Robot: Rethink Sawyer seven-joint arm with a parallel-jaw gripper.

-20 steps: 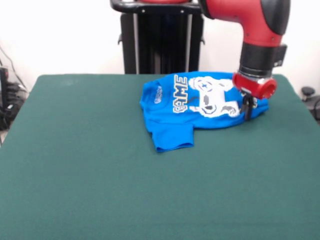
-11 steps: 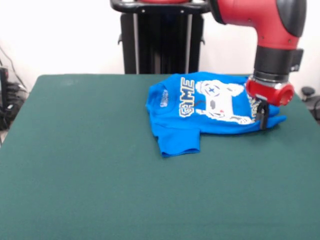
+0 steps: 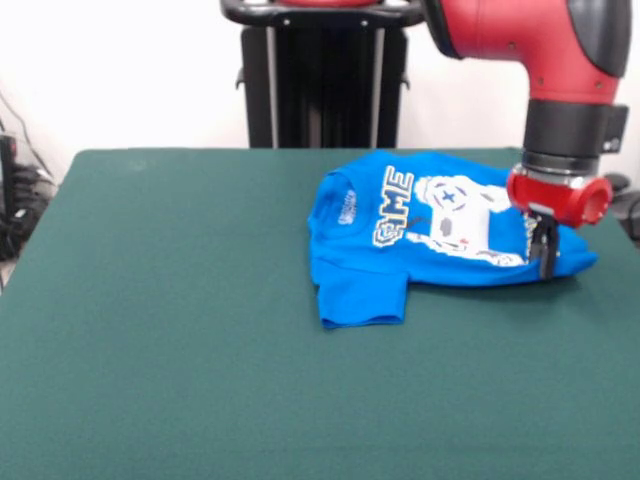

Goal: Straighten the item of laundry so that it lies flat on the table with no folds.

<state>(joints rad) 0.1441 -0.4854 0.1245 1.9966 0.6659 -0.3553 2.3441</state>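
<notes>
The item of laundry [image 3: 400, 255], a bright blue T-shirt with a white game-controller print and "GAME" lettering, lies on the dark green table [image 3: 180, 330] toward the far right. One sleeve sticks out toward the near side at its left end. My gripper [image 3: 545, 262] hangs from the red arm at the shirt's right edge, shut on the blue cloth and holding that edge slightly lifted. The lower hem looks folded under.
A black stand [image 3: 320, 75] rises behind the table's far edge. The table's right edge lies close to the gripper. Cables and dark gear sit off the table at the far left [image 3: 15, 200].
The gripper has moved to the right with the shirt's edge in it, dragging the whole shirt rightward and stretching it out wider.
</notes>
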